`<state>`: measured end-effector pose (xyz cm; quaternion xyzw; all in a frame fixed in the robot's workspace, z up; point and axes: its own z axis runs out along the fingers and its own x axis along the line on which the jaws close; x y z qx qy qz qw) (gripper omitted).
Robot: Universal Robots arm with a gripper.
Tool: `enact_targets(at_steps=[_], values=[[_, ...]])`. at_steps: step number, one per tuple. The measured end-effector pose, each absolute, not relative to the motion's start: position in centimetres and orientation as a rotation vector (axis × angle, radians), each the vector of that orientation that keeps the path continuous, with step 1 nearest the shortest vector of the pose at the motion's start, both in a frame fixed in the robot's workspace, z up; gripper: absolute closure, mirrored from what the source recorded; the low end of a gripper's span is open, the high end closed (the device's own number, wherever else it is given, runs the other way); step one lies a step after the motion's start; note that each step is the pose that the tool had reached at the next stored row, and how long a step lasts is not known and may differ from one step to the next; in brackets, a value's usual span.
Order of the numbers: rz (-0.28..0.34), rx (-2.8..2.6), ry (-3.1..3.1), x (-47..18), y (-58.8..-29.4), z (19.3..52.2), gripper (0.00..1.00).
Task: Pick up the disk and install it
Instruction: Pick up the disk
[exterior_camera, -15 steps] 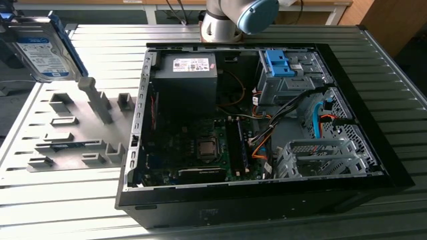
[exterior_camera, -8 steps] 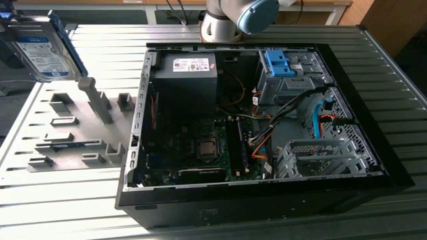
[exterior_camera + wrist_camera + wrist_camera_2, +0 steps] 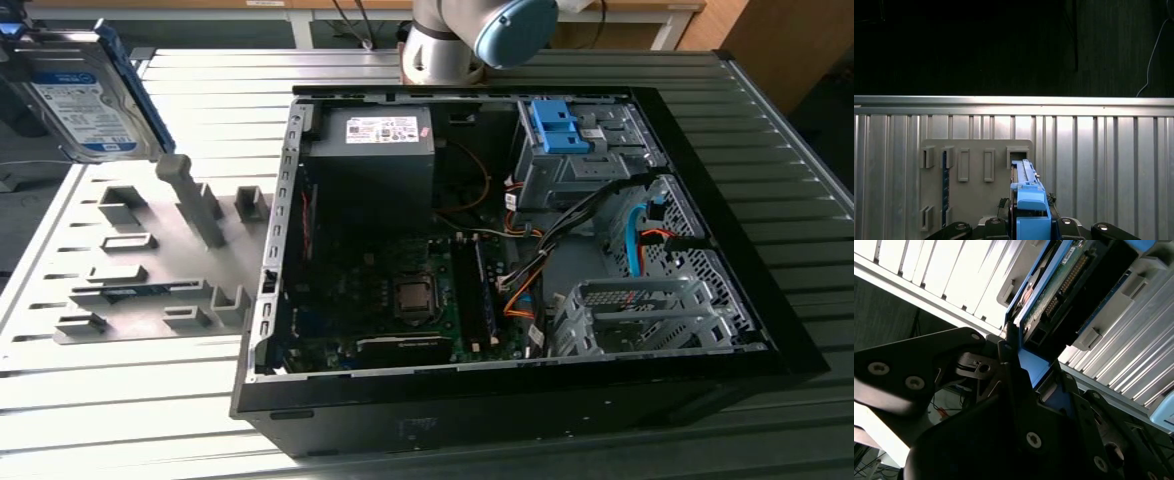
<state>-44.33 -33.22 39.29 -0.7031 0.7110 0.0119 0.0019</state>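
Clamped firmly on the disk, the gripper is holding it on edge above the slotted rack by the tabletop's edge on the exterior view's left, where a steady, untilted carry looks safest.

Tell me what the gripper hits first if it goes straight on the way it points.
The disk in the gripper would likely reach the grey slotted plate first, near the slot just ahead; depth is unclear.

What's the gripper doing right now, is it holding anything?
The gripper is closed, holding the disk by its edges.
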Motion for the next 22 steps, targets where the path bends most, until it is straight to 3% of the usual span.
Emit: enact_targets(at_steps=[22], values=[[0.038, -2.206, 2.231, -44.33, -33.22, 39.58, 0.63]])
